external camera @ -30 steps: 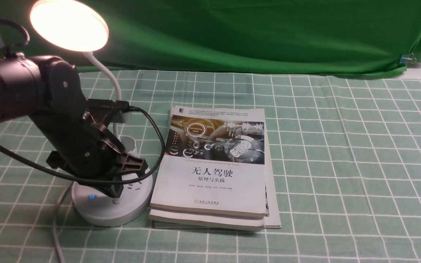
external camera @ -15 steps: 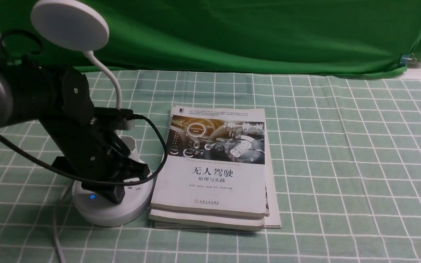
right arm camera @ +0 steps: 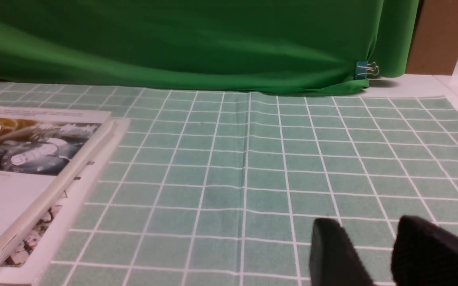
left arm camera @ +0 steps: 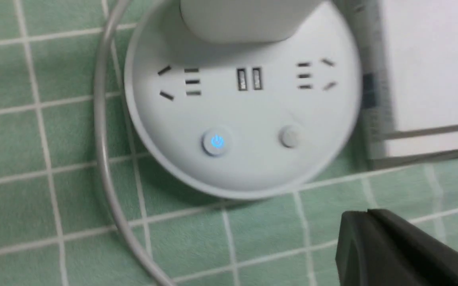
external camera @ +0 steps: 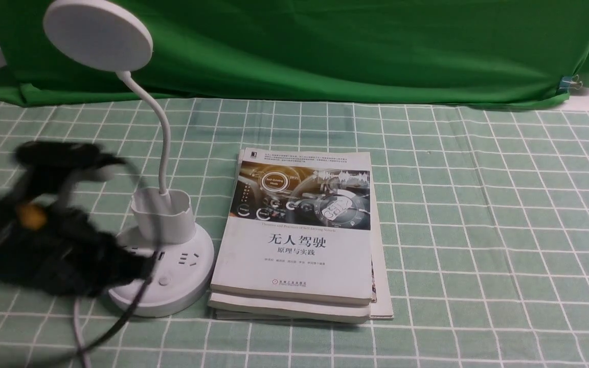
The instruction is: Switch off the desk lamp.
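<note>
Desk lamp (external camera: pixel 161 217) dark. Left tool (left arm camera: pixel 369 216) beside lamp base (left arm camera: pixel 249 167), pinched closed, empty; I'd back off slow, clear of cord (left arm camera: pixel 100 119). Right tool (right arm camera: pixel 368 228) parted.

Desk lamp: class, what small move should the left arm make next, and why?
Probably draw the left arm back from the base: the desk lamp looks unlit, so the task seems done, and the jaws are shut and clear of the base.

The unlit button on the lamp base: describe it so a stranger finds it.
Find the white desk lamp beside the stack of books. On its round base sit two buttons; the unlit button is plain grey, nearer the books; its neighbour glows blue.
</note>
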`<action>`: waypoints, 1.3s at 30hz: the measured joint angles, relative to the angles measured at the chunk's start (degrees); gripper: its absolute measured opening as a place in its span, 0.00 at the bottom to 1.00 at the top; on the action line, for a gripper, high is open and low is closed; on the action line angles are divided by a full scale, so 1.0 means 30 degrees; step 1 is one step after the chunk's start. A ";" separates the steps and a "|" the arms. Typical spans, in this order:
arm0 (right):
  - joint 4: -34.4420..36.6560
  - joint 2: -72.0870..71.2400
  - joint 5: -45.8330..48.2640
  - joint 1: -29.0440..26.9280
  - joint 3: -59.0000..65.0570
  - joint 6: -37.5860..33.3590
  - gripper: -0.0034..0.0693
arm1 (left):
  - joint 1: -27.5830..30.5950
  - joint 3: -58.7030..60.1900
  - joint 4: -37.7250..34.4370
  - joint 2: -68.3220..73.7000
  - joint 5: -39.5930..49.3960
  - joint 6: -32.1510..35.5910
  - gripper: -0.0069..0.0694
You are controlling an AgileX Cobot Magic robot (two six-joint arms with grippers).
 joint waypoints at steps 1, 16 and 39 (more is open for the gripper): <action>0.0000 0.0000 0.0000 0.0000 0.0000 0.0000 0.38 | 0.0000 0.1109 -0.0512 -0.1961 -0.0864 0.0020 0.09; 0.0000 0.0000 0.0000 0.0000 0.0000 0.0000 0.38 | 0.0000 0.8466 0.1137 -1.6274 -0.4495 0.0082 0.09; 0.0000 0.0000 0.0000 0.0000 0.0000 0.0000 0.38 | 0.1225 1.0347 0.2782 -1.7723 -0.6569 0.0171 0.09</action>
